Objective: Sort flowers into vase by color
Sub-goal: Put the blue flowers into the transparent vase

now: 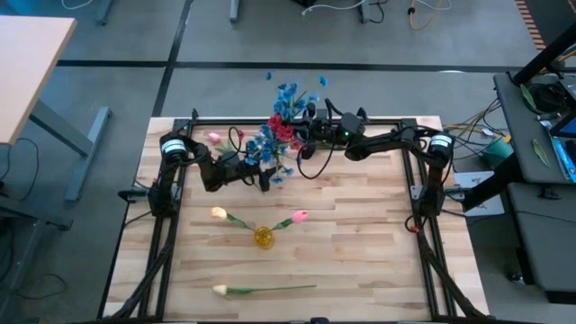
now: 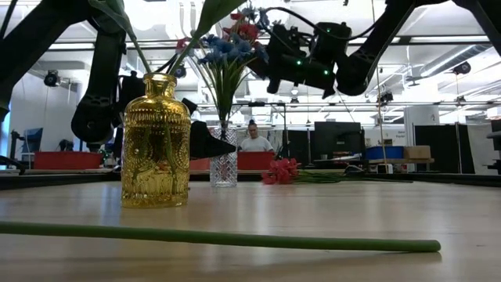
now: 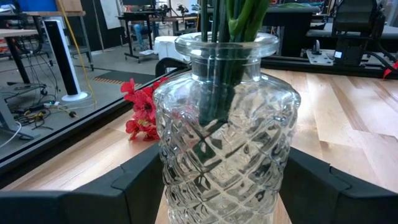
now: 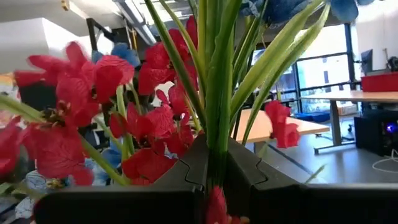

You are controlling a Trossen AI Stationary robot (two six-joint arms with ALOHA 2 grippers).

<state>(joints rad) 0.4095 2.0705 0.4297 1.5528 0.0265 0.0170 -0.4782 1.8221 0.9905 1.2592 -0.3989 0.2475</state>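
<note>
A clear cut-glass vase (image 3: pixel 224 137) stands upright at the table's far middle (image 1: pixel 270 171) and holds blue flowers (image 1: pixel 288 94) by their green stems. My left gripper (image 3: pixel 224 186) is shut on this vase. My right gripper (image 4: pixel 216 168) hovers just above it (image 1: pixel 301 137), shut on a bunch of red flowers (image 4: pixel 155 74). More red flowers (image 2: pixel 280 171) lie on the table beside the vase. A gold vase (image 2: pixel 155 141) stands nearer (image 1: pixel 263 237) and holds a pink tulip (image 1: pixel 300 216) and a cream tulip (image 1: pixel 219 213). My left gripper holds the clear vase by the lower part of its body (image 3: pixel 186 186), one finger (image 3: pixel 134 180) on each side, coming level from the table's left. The vase stands upright on the table. My right gripper pinches the green stems (image 4: pixel 217 146) of the red flowers between its two fingers, coming from the table's right. The bunch is lifted clear, its blossoms (image 2: pixel 244 31) among the blue flowers above the vase.
A cream tulip (image 1: pixel 220 290) lies near the table's near edge, its long stem (image 2: pixel 219 237) running rightward. A pink tulip (image 1: pixel 214 138) lies at the far left. The black frame (image 1: pixel 396 120) rims the table. A person (image 2: pixel 252 139) sits in the room beyond.
</note>
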